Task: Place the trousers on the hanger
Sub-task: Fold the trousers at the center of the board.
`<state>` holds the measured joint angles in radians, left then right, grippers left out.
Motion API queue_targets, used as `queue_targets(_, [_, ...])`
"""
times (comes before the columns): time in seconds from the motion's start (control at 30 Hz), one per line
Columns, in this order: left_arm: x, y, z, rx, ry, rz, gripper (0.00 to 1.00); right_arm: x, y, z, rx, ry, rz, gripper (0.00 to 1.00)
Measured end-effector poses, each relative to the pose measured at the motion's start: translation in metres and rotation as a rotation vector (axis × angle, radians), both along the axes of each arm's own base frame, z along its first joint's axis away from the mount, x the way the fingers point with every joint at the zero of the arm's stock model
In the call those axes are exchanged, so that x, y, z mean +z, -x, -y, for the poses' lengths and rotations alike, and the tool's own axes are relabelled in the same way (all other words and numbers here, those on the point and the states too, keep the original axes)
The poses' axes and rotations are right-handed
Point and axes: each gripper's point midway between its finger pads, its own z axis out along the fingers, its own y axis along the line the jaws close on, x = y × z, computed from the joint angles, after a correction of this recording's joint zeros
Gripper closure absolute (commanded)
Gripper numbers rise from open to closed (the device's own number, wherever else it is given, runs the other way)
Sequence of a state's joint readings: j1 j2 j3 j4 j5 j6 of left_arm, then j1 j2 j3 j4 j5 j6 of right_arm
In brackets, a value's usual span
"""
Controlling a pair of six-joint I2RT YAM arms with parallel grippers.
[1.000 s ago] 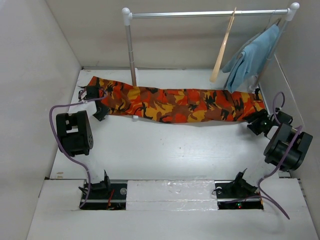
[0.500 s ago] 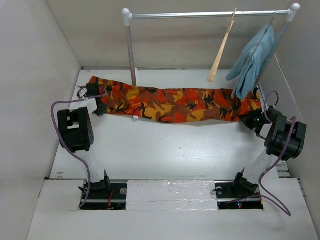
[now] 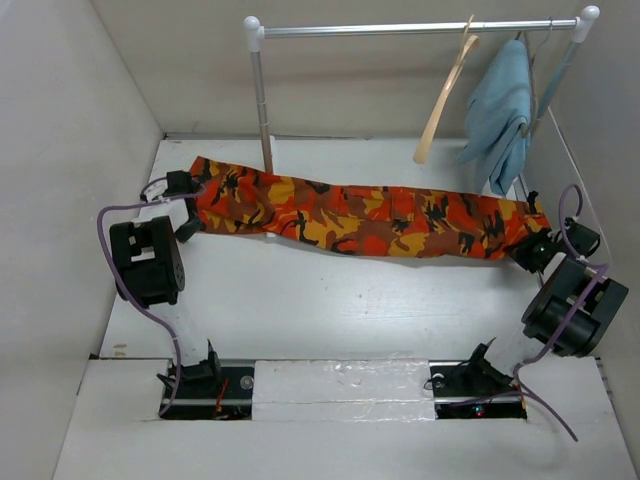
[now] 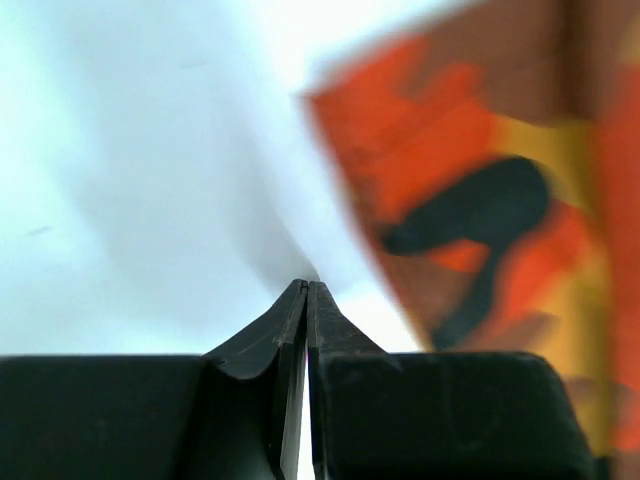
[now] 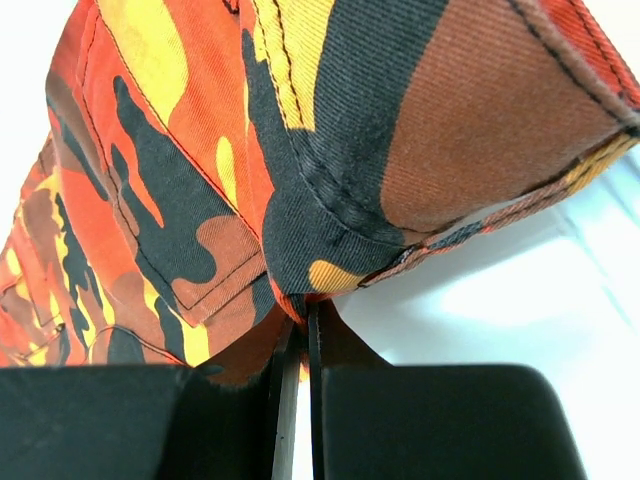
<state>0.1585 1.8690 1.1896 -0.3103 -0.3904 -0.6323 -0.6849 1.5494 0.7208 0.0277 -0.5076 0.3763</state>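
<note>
Pinching soft, floppy orange camouflage cloth trousers [image 3: 360, 215] by one end in right jaws, with left jaws pressed together beside the other.

One pair of camouflage trousers [image 3: 360, 212] lies toward the counter's far edge. One wooden hanger [image 3: 440, 110] and one light-blue cloth [image 3: 500, 105] hang from one clothes rail [image 3: 400, 30], which has two white end knobs [image 3: 253, 25] [image 3: 587, 15]. There are two robot arms, the left arm [image 3: 148, 262] and the right arm [image 3: 575, 310]. Each carries one gripper, the left gripper [image 4: 305, 290] and the right gripper [image 5: 300, 312]. Two purple cables [image 3: 108, 255] [image 3: 560, 330] run along them.
</note>
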Motion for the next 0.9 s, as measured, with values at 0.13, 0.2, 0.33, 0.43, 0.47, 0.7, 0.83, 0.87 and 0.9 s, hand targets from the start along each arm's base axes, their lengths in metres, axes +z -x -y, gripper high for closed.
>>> queue_targets(0.13, [0.005,0.027,-0.006,0.021,-0.003,-0.025,1.00,0.004,0.025,0.007,-0.011,0.034,-0.028,1.00])
queue_targets(0.2, [0.009,0.030,0.000,0.002,0.024,-0.012,0.94,0.006,0.033,0.008,-0.006,0.053,-0.032,1.00])
queue_targets(0.33, [0.013,0.025,0.018,-0.055,0.106,0.032,0.56,0.001,0.037,0.006,0.024,0.066,-0.046,1.00])
queue_targets(0.43, [0.012,0.021,0.033,-0.088,0.180,0.059,0.50,-0.009,0.038,0.003,0.050,0.052,-0.064,1.00])
queue_targets(0.47, [0.012,0.018,0.038,-0.098,0.204,0.070,0.50,-0.012,0.039,0.002,0.056,0.047,-0.069,1.00])
queue_targets(0.7, [0.005,-0.001,0.053,-0.088,0.306,0.124,0.52,-0.013,0.038,-0.001,0.097,0.052,-0.060,1.00])
queue_targets(0.83, [0.005,-0.013,0.056,-0.061,0.335,0.174,0.64,-0.011,0.037,-0.001,0.115,0.054,-0.050,1.00])
queue_targets(0.87, [0.003,-0.015,0.056,-0.055,0.339,0.177,0.67,-0.010,0.038,-0.001,0.119,0.055,-0.050,1.00])
queue_targets(0.9, [0.003,-0.017,0.056,-0.053,0.343,0.185,0.76,-0.010,0.037,-0.002,0.123,0.056,-0.047,1.00])
